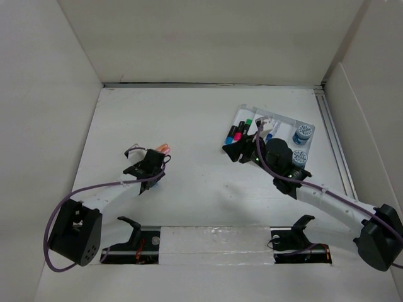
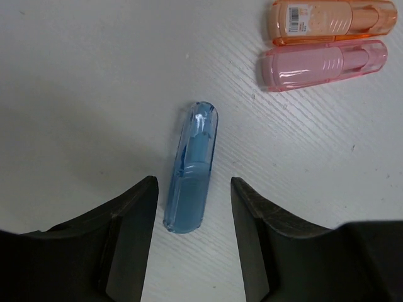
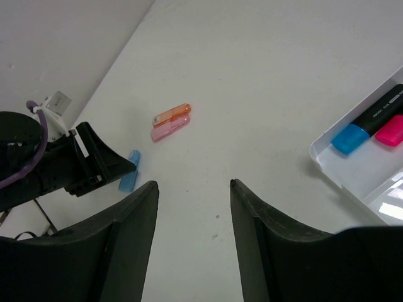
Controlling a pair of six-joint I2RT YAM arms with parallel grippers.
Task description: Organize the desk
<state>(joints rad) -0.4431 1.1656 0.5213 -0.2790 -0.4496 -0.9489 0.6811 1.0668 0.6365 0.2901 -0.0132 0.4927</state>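
On the white desk [image 1: 201, 119] lies a small translucent blue capped piece [image 2: 192, 170]. My left gripper [image 2: 193, 182] stands open astride its near end, with a thin gap on the left side and a wider one on the right. A translucent orange piece [image 2: 334, 20] and a pink one [image 2: 324, 64] lie side by side just beyond it. My right gripper [image 3: 194, 184] is open and empty, above bare desk to the left of the white tray [image 3: 327, 160]. From above, the left gripper [image 1: 150, 168] is mid-left and the right gripper [image 1: 236, 150] is by the tray.
The tray [image 1: 310, 124] at the back right holds a blue-capped marker [image 3: 348, 138], a pink-capped one [image 3: 390, 130], a green-capped one [image 1: 248, 124] and a pen [image 1: 272, 131]. Two round blue-topped containers [image 1: 303, 133] [image 1: 298, 157] stand at its right. White walls border the desk.
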